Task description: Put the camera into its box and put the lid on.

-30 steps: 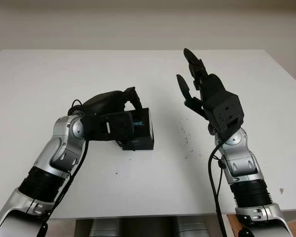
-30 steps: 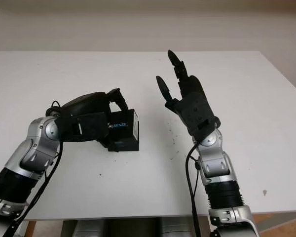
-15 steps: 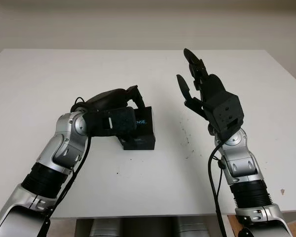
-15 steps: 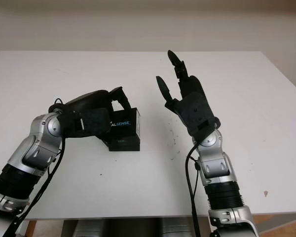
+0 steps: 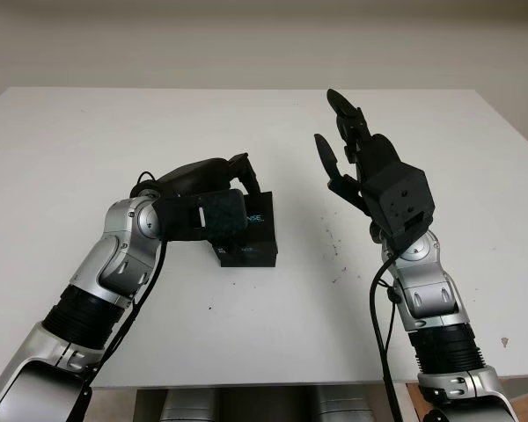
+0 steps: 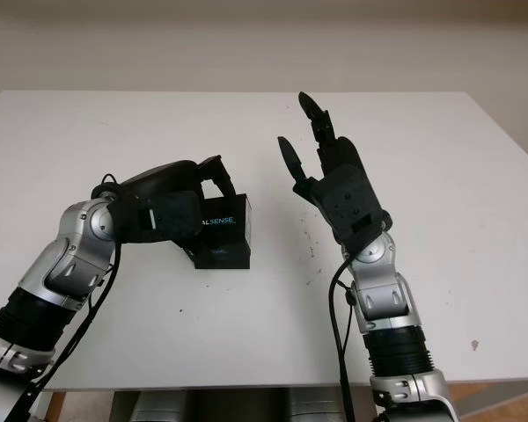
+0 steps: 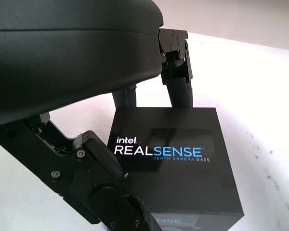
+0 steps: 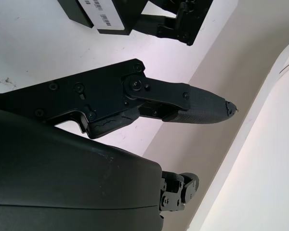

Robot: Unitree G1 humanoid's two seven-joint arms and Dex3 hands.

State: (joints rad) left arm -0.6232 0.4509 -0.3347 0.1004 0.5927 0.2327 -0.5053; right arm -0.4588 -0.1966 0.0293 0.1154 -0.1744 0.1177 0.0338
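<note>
The left hand (image 5: 218, 195) sits near the tabletop's middle, elbow bent, fingers curled round the box (image 7: 176, 154) (two fingertips behind it). The right hand (image 5: 356, 158) hangs raised above the tabletop's right half, open.

Black box and black hands on a white bench.

The box (image 7: 176, 159) is matt black, its lid lettered in white and blue with "intel REALSENSE" and a smaller blue-grey line beneath; the side face carries pale blue-white lettering. The left hand (image 5: 213, 195) and right hand (image 5: 370, 167) are black, fingers (image 7: 176, 67) included, on arms of silver-grey metal with black ribbed sleeves. The bench (image 5: 88, 132) is plain white, flecked with small dark specks near the box. The wall behind is off-white.
</note>
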